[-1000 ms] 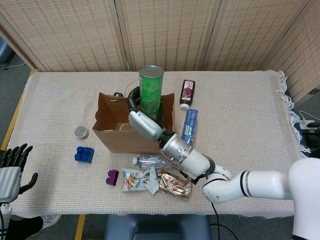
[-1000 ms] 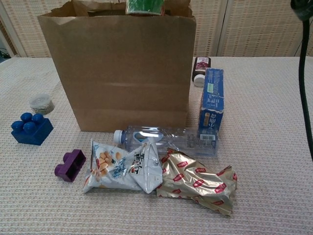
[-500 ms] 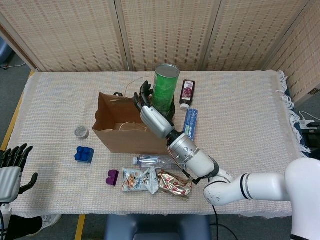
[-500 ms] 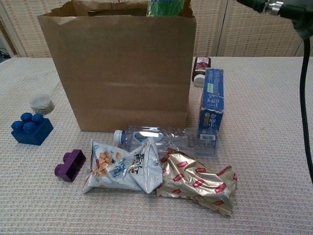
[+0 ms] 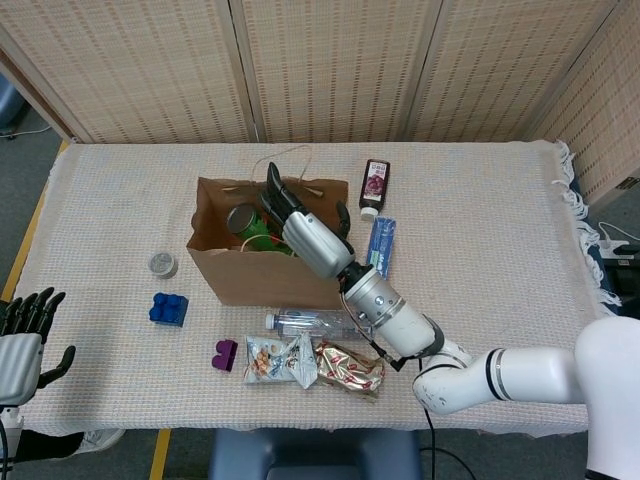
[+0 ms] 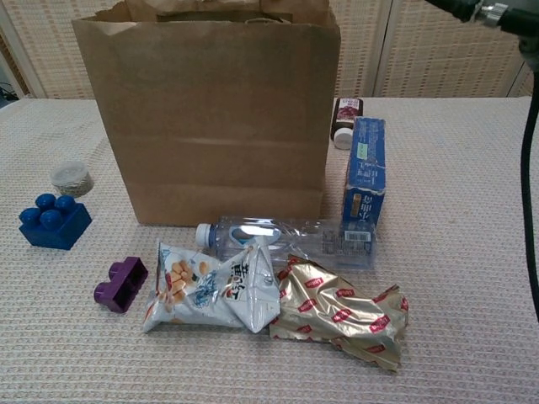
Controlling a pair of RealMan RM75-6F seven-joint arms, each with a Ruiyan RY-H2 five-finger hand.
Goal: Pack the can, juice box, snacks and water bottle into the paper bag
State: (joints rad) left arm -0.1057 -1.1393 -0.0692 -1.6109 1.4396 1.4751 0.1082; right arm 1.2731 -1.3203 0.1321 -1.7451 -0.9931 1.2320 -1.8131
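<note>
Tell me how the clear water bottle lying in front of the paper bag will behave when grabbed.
The water bottle lies on its side, so it may roll if nudged. Its clear, thin-looking plastic could dent and feel slippery. It rests against the snack bags, which will probably shift.

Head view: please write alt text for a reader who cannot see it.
The right hand hangs over the open paper bag, where the green can lies tilted. A water bottle and two snack packs lie before the bag.

The mouth of the paper bag [image 5: 262, 268] is crowded by the right hand [image 5: 308, 236] and the green can [image 5: 252, 228]; open cloth is left along the table [image 5: 480, 230] to its right.
</note>
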